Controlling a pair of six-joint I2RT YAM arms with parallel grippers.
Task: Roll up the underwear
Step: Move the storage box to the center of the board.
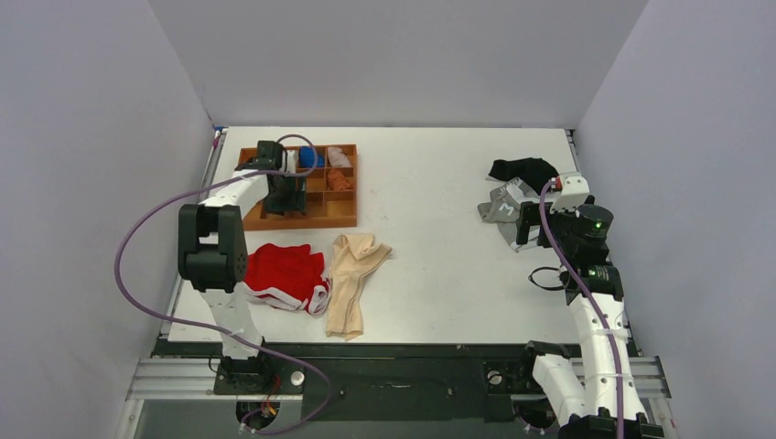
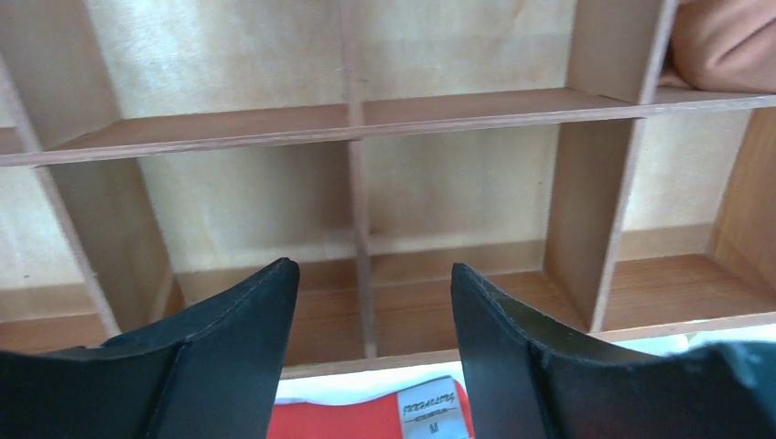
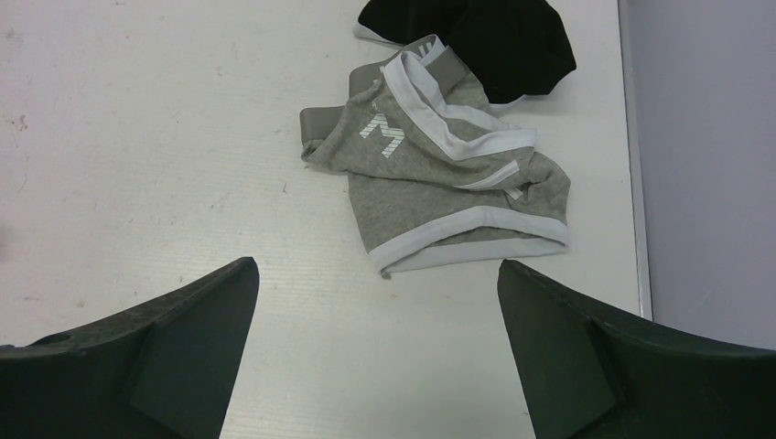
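Rolling is yet to start: left fingers [image 2: 238, 338], half apart and empty, hang over the wooden tray [image 1: 340, 219]; the underwear [image 1: 352, 279] lies unrolled near-centre on the desk [image 1: 439, 238]; right fingers [image 3: 183, 338] gape, empty, over the grey garment [image 3: 430, 174]. Next: grasp the underwear's near end.

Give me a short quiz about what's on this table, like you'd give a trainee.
1. True or false: the pale beige fabric underwear lies unrolled on the white table.
2. Fill in: the garment with white trim beside the underwear is mainly ___.
3. The left gripper, jaws apart and empty, is over: A) the wooden divided tray; B) the underwear; C) the trimmed garment.
Key: 1 true; 2 red; 3 A.
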